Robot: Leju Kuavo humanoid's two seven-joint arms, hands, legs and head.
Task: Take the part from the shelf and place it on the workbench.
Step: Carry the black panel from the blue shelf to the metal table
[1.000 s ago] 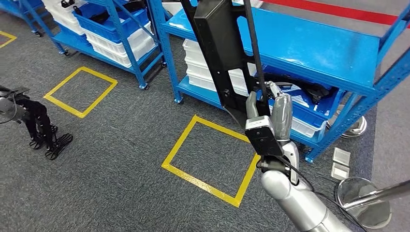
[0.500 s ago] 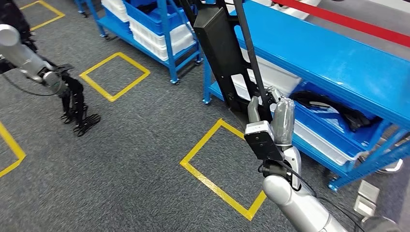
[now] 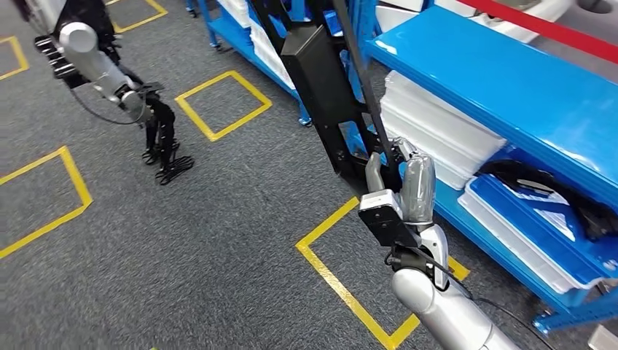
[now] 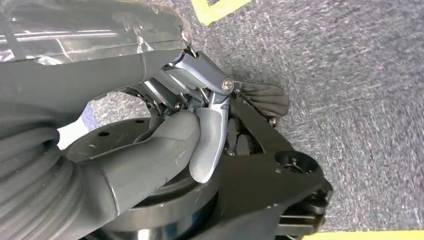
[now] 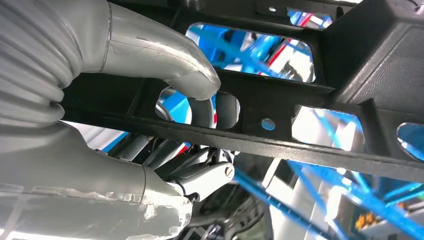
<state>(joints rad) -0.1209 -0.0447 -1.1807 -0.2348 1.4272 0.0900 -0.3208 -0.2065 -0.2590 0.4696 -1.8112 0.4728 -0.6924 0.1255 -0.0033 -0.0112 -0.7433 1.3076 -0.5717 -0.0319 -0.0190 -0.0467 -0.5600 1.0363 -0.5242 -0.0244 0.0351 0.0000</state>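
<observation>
Part point(image 3: 328, 87): your right robot hand point(image 3: 399, 191) grips its lower frame rail, black body rising toward 11 o'clock beside the shelf point(image 3: 503, 80). It looks stiff, long, top-heavy. Left robot hand point(image 3: 164, 138) hangs clenched, holding nothing.

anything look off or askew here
Nothing looks damaged or spilled. The right hand grips the long black part near its lower end, so it stands tall and tilted; the left hand hangs with nothing in it.

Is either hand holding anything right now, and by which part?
The right hand grips the black part by a bar of its frame at the lower end; the left hand holds nothing.
</observation>
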